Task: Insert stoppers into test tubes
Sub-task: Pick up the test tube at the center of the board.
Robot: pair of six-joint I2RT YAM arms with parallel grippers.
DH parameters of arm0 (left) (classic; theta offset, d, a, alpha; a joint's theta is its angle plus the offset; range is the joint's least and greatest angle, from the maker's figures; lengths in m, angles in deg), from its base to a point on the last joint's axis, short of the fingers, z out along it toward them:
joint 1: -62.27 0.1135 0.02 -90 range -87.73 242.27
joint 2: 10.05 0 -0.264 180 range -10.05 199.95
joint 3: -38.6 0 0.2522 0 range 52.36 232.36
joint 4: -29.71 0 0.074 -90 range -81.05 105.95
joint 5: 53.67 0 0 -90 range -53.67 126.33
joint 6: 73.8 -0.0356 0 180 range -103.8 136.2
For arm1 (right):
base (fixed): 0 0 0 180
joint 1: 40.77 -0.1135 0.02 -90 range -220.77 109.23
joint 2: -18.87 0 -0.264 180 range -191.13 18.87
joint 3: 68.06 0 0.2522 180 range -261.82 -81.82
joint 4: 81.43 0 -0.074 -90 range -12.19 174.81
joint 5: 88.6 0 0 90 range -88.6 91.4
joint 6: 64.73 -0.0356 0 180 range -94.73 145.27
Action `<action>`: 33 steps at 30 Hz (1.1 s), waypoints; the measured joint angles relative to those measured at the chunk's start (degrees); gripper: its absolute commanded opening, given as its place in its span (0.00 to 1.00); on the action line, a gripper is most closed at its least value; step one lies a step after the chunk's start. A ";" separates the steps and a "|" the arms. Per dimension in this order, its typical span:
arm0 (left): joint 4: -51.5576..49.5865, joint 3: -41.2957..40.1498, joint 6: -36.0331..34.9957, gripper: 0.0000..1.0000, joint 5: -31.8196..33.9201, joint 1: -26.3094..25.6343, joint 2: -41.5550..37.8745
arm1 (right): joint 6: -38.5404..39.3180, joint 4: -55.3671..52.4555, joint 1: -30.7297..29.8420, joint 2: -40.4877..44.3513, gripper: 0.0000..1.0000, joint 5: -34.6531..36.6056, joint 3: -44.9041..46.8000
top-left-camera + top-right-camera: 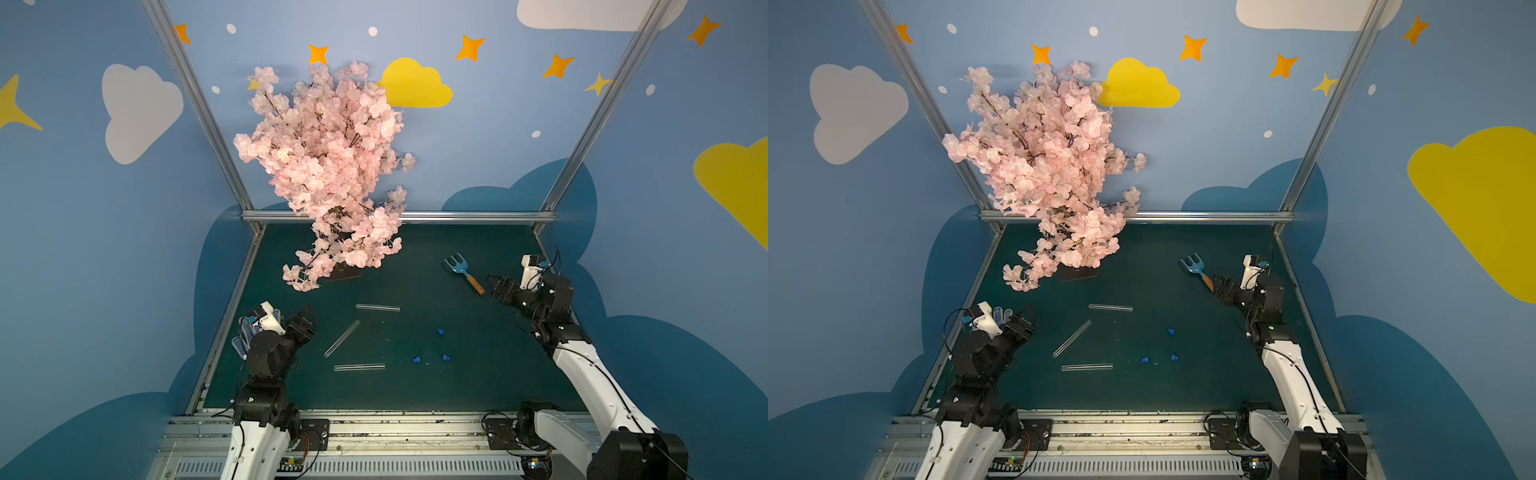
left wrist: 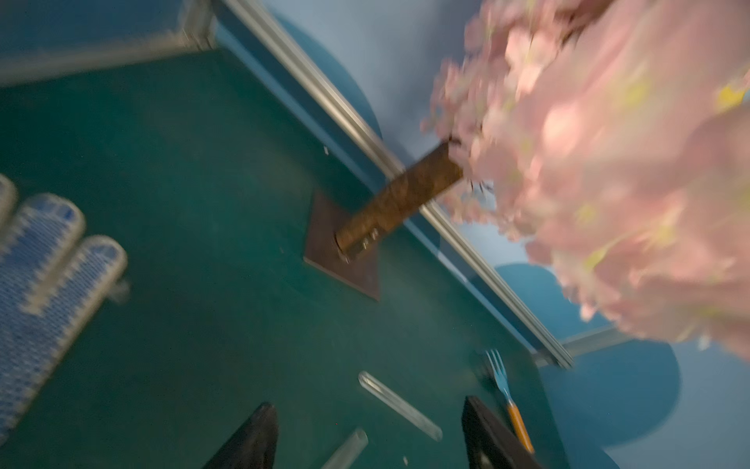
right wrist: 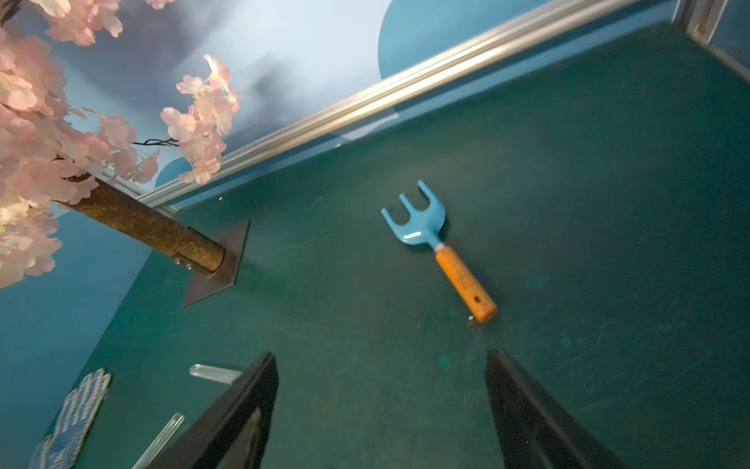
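Three test tubes flat on mat, mid-table: far and near ones crosswise, middle one slanted near-left to far-right. Stoppers loose just rightward (well apart from tubes). Left gripper fingers apart, empty; right gripper likewise, by rake.

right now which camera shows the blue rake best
The right wrist view: the rake lies whole, large and sharp on the mat. The top left view shows it whole but small; in the top right view the gripper hides the handle's end; the left wrist view shows it blurred and small.
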 measured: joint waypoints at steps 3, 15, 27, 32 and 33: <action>-0.04 0.35 -0.09 0.76 -3.30 -6.93 6.34 | -0.92 -2.45 -0.07 -0.28 0.81 -0.85 -1.75; 11.26 1.97 -17.84 0.78 -4.66 -29.29 18.99 | -0.79 -4.81 -1.27 -2.12 0.78 -3.61 -7.39; 21.11 4.22 -30.47 0.80 -4.92 -30.75 28.06 | 17.33 -17.49 -16.94 -6.91 0.71 -9.90 -21.55; 23.65 3.52 -27.71 0.83 3.04 -30.75 28.13 | 34.16 -21.86 -24.76 -4.15 0.68 -12.11 -19.26; 24.39 3.02 -27.39 0.83 4.63 -30.71 27.93 | 37.31 -22.14 -25.51 -3.74 0.67 -12.79 -18.23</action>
